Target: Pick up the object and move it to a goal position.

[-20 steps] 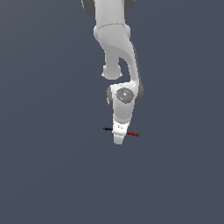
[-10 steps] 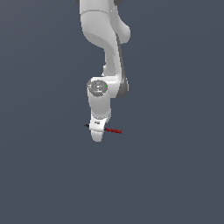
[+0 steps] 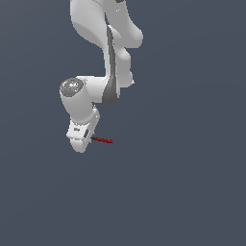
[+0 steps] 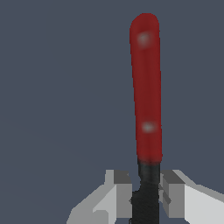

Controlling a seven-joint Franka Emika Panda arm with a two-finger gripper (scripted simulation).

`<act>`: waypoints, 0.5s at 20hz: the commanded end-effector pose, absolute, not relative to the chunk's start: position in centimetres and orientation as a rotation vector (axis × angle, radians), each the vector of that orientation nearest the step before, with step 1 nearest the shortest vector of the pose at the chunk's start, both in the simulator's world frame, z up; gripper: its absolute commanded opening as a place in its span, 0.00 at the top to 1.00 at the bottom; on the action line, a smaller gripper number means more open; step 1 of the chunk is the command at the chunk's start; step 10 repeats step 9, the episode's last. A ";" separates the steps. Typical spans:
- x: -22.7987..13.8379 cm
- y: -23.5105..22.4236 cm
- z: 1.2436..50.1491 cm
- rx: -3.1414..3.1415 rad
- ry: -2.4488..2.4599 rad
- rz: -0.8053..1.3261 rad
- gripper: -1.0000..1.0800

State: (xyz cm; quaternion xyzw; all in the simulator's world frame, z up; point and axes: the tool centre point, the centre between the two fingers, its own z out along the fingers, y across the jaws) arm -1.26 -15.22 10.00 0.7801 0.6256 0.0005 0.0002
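Now your gripper (image 4: pixel 145 197) sits lower left of centre in the exterior frame, fingers (image 4: pixel 119 192) clamped on the rod (image 3: pixel 102 140)'s black half; the red half sticks out rightward.

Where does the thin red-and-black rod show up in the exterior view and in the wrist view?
Exterior view: thin red-and-black rod juts from the white pincer toward that view's right, left of centre.
Wrist view: the rod fills the middle, its black part between the fingers.
Shared landmark: the rod's red half.
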 end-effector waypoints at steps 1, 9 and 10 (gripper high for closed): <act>-1.1 -16.9 10.7 2.449 1.968 0.002 1.00; -0.9 -19.1 11.5 2.450 1.967 0.000 1.00; -0.9 -19.1 11.5 2.450 1.967 0.000 1.00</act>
